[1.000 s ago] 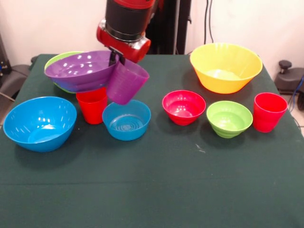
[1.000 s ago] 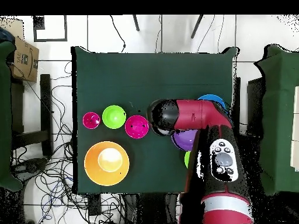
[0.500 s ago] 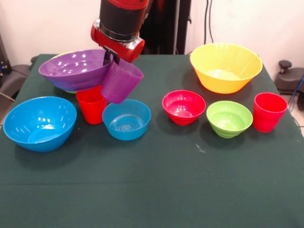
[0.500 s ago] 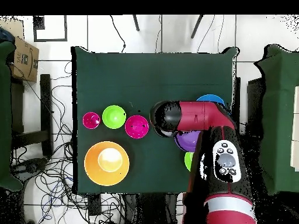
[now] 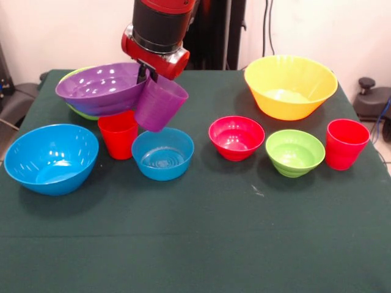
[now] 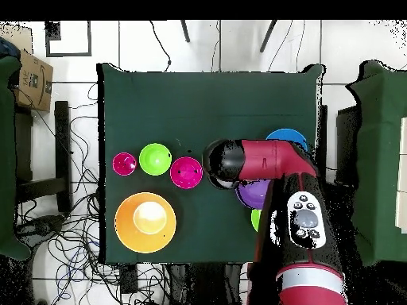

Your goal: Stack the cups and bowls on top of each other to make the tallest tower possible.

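Setting: dark green table (image 5: 201,244), pale wall behind, cables on the tiled floor.
Gripper: gripper (image 5: 148,75) pinching the rim of the purple cup (image 5: 159,104), which hangs tilted, mouth toward the arm.
Held cup's neighbours: touching the large purple bowl (image 5: 101,88), which the gripper also holds, tilted over the lime bowl (image 5: 78,112).
Key relation: small blue bowl (image 5: 162,154) lies just below the cup; red cup (image 5: 118,134) beside it.
Elsewhere: large blue bowl (image 5: 51,158), red-pink bowl (image 5: 236,137), small green bowl (image 5: 294,152), second red cup (image 5: 346,143), yellow bowl (image 5: 290,86).
Tower: none tall yet.
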Available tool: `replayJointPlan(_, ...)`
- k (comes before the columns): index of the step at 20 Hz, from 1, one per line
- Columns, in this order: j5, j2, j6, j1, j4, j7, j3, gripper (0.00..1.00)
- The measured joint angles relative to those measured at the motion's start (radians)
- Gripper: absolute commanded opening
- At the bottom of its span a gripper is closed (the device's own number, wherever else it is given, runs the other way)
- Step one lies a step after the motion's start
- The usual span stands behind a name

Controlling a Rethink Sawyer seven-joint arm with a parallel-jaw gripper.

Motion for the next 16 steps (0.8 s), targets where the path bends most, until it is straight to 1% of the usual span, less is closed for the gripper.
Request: replayJointPlan(16, 0.0, 0.0, 0.0, 0.0, 0.045, 0.0, 0.009, 0.0)
